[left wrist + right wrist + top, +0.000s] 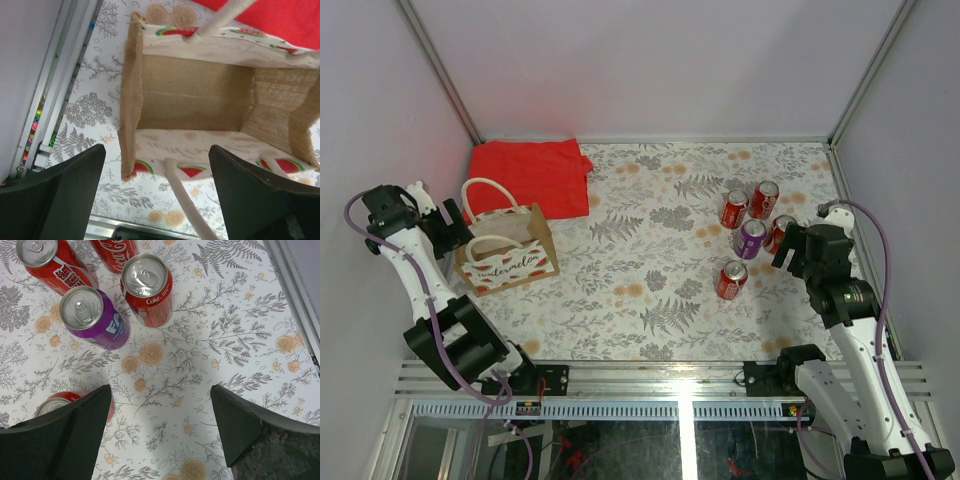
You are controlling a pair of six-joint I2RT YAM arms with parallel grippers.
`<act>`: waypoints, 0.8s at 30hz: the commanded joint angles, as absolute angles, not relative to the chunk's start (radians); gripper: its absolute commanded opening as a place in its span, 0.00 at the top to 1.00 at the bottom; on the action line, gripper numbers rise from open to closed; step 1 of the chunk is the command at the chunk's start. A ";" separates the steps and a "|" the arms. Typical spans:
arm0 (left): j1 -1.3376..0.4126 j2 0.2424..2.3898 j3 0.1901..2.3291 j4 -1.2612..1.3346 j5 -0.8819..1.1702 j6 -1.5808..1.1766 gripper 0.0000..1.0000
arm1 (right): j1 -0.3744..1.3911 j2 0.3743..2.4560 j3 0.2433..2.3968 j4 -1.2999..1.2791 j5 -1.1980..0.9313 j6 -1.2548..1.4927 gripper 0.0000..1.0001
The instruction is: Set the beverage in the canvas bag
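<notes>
The canvas bag (510, 255) stands open at the left, tan with cream handles and a watermelon print. In the left wrist view its empty burlap inside (195, 95) shows, with one handle (186, 197) hanging toward me. My left gripper (452, 226) is open at the bag's left end, above its near rim (156, 150). Several beverage cans stand at the right: a purple one (750, 238) (92, 315) and red ones (731, 279) (147, 287). My right gripper (788, 246) (160, 390) is open and empty beside them, over bare table.
A folded red cloth (533, 175) lies behind the bag. One red can (56, 403) is partly hidden under my right gripper's left finger. The metal frame rail (295, 295) runs along the right edge, and white walls enclose the flowered table (640, 250).
</notes>
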State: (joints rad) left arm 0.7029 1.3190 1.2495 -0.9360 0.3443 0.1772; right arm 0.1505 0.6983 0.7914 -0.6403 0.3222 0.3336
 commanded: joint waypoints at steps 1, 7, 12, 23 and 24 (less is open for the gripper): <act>0.711 1.353 1.215 -0.790 0.326 0.209 0.17 | 0.155 0.681 0.836 -0.662 0.309 0.374 0.12; 0.711 1.392 1.142 -0.729 0.309 0.225 0.28 | 0.156 0.661 0.840 -0.682 0.314 0.405 0.14; 0.710 1.412 1.106 -0.691 0.321 0.233 0.49 | 0.155 0.668 0.857 -0.684 0.315 0.401 0.14; 0.583 1.515 1.217 -0.749 0.413 0.311 1.00 | 0.155 0.763 0.972 -0.644 0.240 0.375 0.29; 0.549 1.522 1.226 -0.756 0.415 0.318 1.00 | 0.156 0.776 0.990 -0.645 0.234 0.373 0.30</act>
